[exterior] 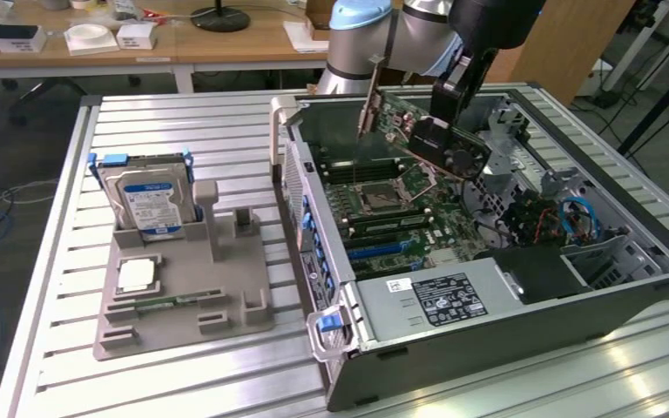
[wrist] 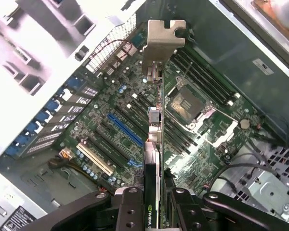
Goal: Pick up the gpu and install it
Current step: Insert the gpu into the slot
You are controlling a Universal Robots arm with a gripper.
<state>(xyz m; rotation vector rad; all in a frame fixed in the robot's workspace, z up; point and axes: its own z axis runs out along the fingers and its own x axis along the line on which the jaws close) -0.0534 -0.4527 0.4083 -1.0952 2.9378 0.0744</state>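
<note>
Black fingers [wrist: 130, 209] pinch the gpu [wrist: 154, 144] at its near end, one on each face. The card is seen edge-on, with its pale metal bracket [wrist: 164, 41] at the far end. It hangs tilted above the motherboard [wrist: 111, 110] inside the open computer case [exterior: 613, 296], between the blue expansion slot [wrist: 125, 130] and the CPU socket [wrist: 190, 103], not seated. On the table [exterior: 172, 122] a hard drive [exterior: 149, 200] stands in a grey holder [exterior: 184, 305].

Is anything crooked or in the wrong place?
The gpu hangs tilted in the air above the motherboard, gripped in the jaws, not seated in any slot. Nothing else stands out.
</note>
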